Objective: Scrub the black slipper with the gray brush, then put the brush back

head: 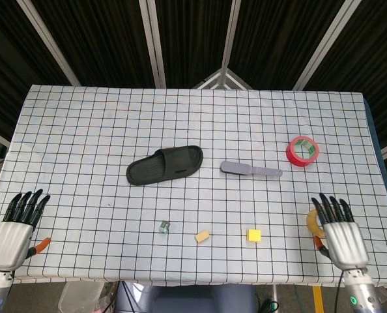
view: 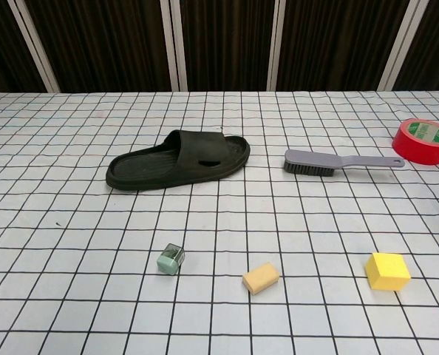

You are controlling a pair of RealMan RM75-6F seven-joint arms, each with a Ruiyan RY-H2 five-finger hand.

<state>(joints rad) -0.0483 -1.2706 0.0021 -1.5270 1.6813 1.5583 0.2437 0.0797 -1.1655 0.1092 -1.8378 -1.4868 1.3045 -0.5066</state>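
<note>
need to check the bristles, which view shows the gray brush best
The chest view: the gray brush lies side-on and close, dark bristles visible under its head. The head view shows it from above, small, as a gray outline with no bristles showing.

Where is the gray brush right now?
In the head view the gray brush lies flat near the table's middle, right of the black slipper and left of the red tape roll, untouched by either hand.
</note>
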